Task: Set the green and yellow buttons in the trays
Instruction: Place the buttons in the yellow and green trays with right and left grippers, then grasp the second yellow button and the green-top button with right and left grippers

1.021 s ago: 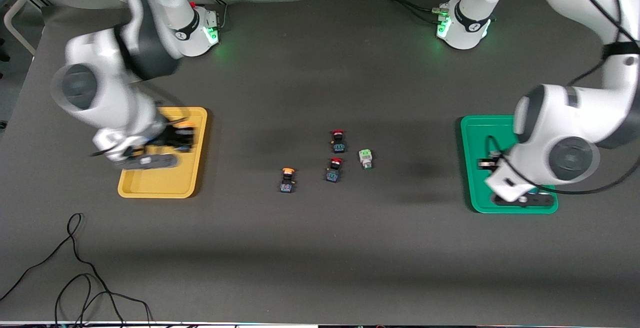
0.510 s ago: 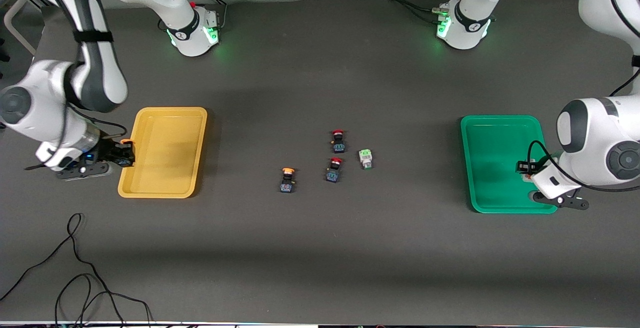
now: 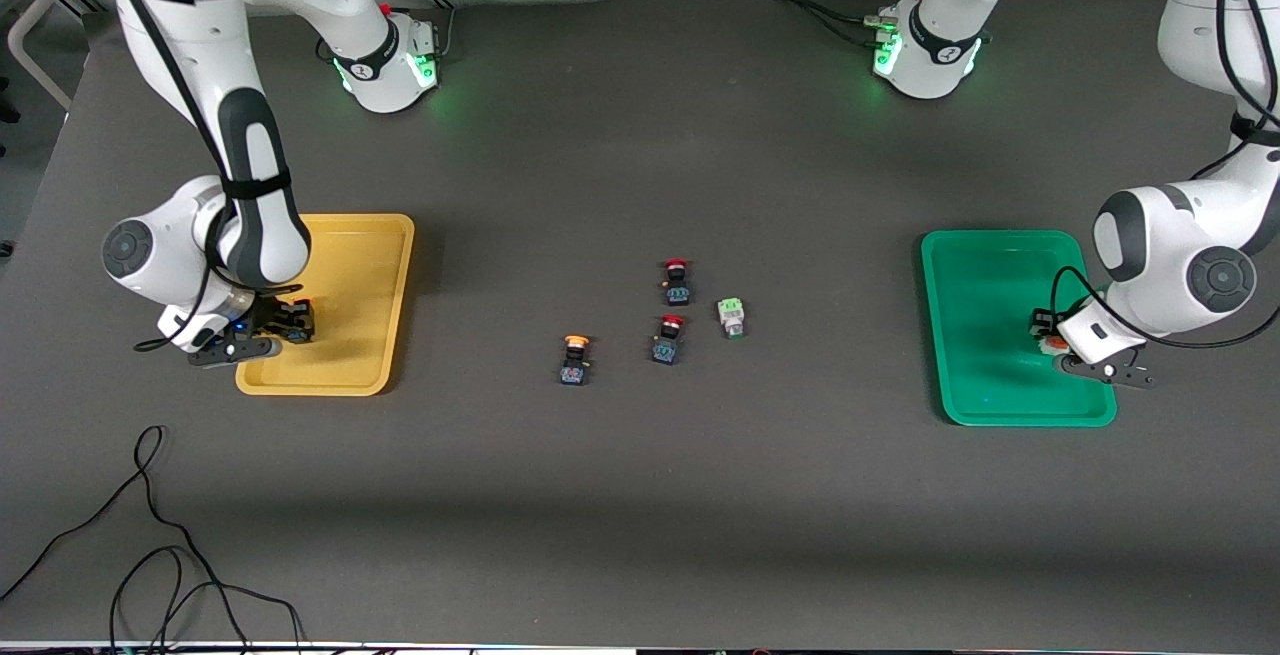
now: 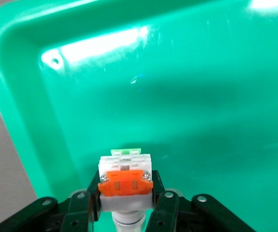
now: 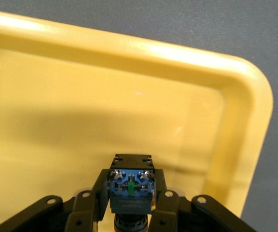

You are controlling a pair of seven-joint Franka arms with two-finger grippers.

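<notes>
Right gripper (image 5: 128,205) was clamped on a dark blue-bodied button (image 5: 130,188) over the yellow tray (image 3: 345,275). Left gripper (image 4: 125,205) pinched the orange-faced white button (image 4: 125,180) over the green tray (image 3: 985,285). Mid-table: yellow-cap btn (image 3: 574,360), w/ a pale-green one (image 3: 732,317) at its 2 o'clock, two red-capped btns (image 3: 672,310) between.

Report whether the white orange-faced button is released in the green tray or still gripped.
Gripped: the left gripper fingers clamp the white orange-faced button over the shallow green plastic tray.
</notes>
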